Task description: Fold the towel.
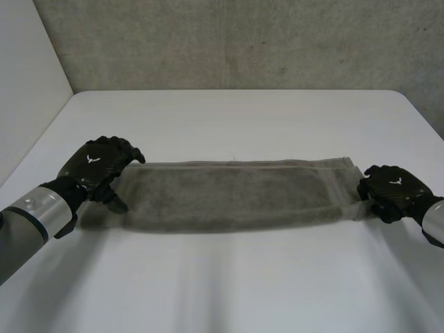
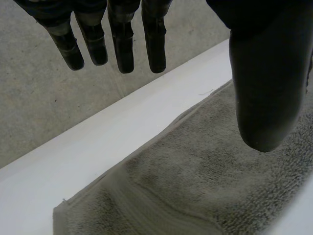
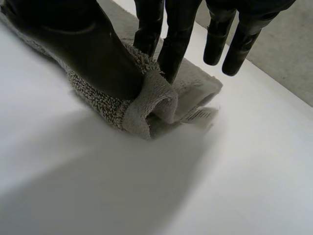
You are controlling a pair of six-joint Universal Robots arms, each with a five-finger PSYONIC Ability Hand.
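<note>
**White surface, grey towel folded into a long strip**

White surface stands before a rough grey concrete wall, and a grey towel lies across its middle as a long, narrow strip running left to right. The strip is folded lengthwise, with a flat woven band showing near its left end.

The left hand is at the left end of the towel. Its fingers are straight and spread apart, clear of the cloth, and the thumb stands well apart from them above the towel. The hand holds nothing; whether the thumb tip touches the cloth cannot be told.

The right hand is at the right end of the towel and is clamped on it. The thumb presses on one side of the end and two fingers on the other, so that the cloth bunches up into a small rolled fold between them. The other fingers are straight and off the cloth. A small white label sticks out from the corner just beside that fold and lies on the surface.
</note>
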